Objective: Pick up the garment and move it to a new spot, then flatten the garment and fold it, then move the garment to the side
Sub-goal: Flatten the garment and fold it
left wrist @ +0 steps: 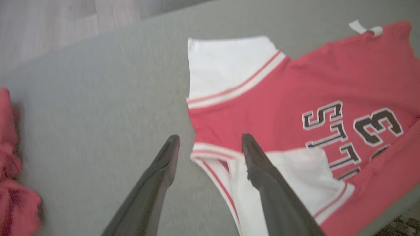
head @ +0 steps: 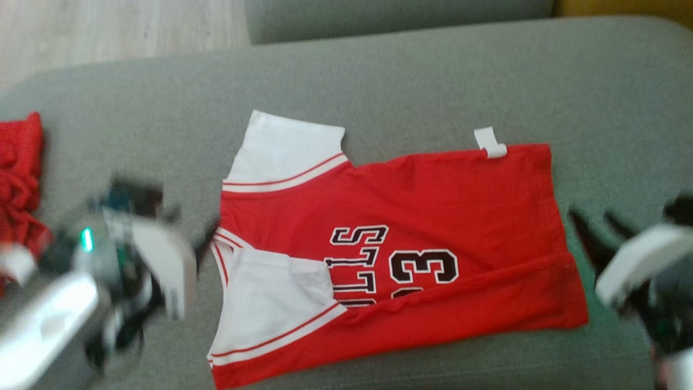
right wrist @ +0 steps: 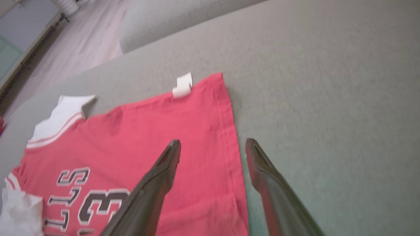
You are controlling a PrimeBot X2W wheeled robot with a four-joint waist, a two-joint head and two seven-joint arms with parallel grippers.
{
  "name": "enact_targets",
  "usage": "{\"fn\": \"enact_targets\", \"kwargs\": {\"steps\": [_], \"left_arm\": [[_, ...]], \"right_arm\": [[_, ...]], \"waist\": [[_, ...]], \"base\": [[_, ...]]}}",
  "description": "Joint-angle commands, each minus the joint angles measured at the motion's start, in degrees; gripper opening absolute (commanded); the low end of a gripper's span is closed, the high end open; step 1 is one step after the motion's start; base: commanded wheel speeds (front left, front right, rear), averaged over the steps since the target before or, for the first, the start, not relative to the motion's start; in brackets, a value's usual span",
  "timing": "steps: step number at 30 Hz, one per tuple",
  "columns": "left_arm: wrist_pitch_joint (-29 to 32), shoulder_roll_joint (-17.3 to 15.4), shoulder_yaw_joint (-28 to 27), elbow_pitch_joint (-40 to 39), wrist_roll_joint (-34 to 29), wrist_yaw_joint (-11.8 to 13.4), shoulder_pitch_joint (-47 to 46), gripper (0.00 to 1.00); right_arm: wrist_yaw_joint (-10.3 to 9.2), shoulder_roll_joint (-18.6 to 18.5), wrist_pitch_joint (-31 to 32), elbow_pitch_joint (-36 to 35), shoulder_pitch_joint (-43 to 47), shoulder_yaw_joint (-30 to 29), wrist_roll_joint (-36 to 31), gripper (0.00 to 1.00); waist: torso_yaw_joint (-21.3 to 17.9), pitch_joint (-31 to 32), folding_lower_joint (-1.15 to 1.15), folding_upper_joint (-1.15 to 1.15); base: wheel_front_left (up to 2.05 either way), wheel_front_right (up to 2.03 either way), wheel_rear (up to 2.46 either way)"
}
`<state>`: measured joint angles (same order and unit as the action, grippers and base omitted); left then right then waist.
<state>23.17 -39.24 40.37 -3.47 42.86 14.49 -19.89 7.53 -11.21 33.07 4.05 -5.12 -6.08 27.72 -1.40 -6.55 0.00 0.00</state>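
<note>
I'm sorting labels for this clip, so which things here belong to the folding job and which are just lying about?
In the job:
- red jersey, one long edge folded over its lettering
- grey cushion it lies on

Lying about:
- crumpled red cloth at the cushion's left edge
- wooden floor
- second grey cushion behind

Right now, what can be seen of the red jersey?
The red jersey lies spread on the grey cushion, soft fabric, with white sleeves trimmed in red stripes, black white-edged lettering and a small white tag on its far edge. Its near edge is folded over the print. The left gripper and right gripper stand open at its ends, gripping nothing.
</note>
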Motion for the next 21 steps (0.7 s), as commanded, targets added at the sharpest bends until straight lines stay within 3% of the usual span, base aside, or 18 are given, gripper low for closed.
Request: {"fn": "enact_targets", "kwargs": {"steps": [1, 4, 5, 10, 12, 16, 21], "left_arm": [[1.0, -1.7, -3.0, -0.7, -0.9, -1.4, -6.9, 1.0], [3.8, 1.0, -1.9, 3.4, -1.3, -6.2, -16.5, 1.0], [3.8, 1.0, -1.9, 3.4, -1.3, -6.2, -16.5, 1.0], [8.4, 6.9, 0.5, 15.8, 1.4, -15.9, -28.6, 1.0], [9.7, 8.4, 1.5, 21.2, 1.9, -18.6, -32.2, 1.0], [10.4, 10.1, 3.2, 30.5, 1.5, -21.0, -38.8, 1.0], [10.8, 11.4, 5.4, 39.5, 1.2, -21.8, -45.2, 1.0]], "right_arm": [[-0.04, -0.5, -1.1, 0.0, -6.0, 0.1, 0.5, 1.0], [-0.04, -0.8, -2.0, 6.1, -13.3, 0.8, 0.4, 1.0], [-0.04, -0.8, -2.0, 6.1, -13.3, 0.8, 0.4, 1.0], [-0.04, -2.1, -2.9, 16.0, -23.6, 4.5, -0.1, 1.0], [-0.04, -2.3, -3.1, 19.5, -27.0, 6.2, -0.7, 1.0], [-0.04, -1.9, -3.8, 25.2, -32.5, 10.1, -0.6, 1.0], [-0.04, -1.6, -4.9, 29.2, -37.0, 14.7, 1.1, 1.0]], "waist": [[-0.5, -2.8, 0.0, 0.0], [-0.5, -6.1, 0.0, 0.0], [-0.5, -6.1, 0.0, 0.0], [-1.2, -10.5, 0.0, 0.0], [-1.8, -12.0, 0.0, 0.0], [-3.6, -14.6, 0.0, 0.0], [-5.2, -17.5, 0.0, 0.0]], "base": [[0.0, 0.0, 0.0], [0.0, 0.0, 0.0], [0.0, 0.0, 0.0], [0.0, 0.0, 0.0], [0.0, 0.0, 0.0], [0.0, 0.0, 0.0], [0.0, 0.0, 0.0]]}}
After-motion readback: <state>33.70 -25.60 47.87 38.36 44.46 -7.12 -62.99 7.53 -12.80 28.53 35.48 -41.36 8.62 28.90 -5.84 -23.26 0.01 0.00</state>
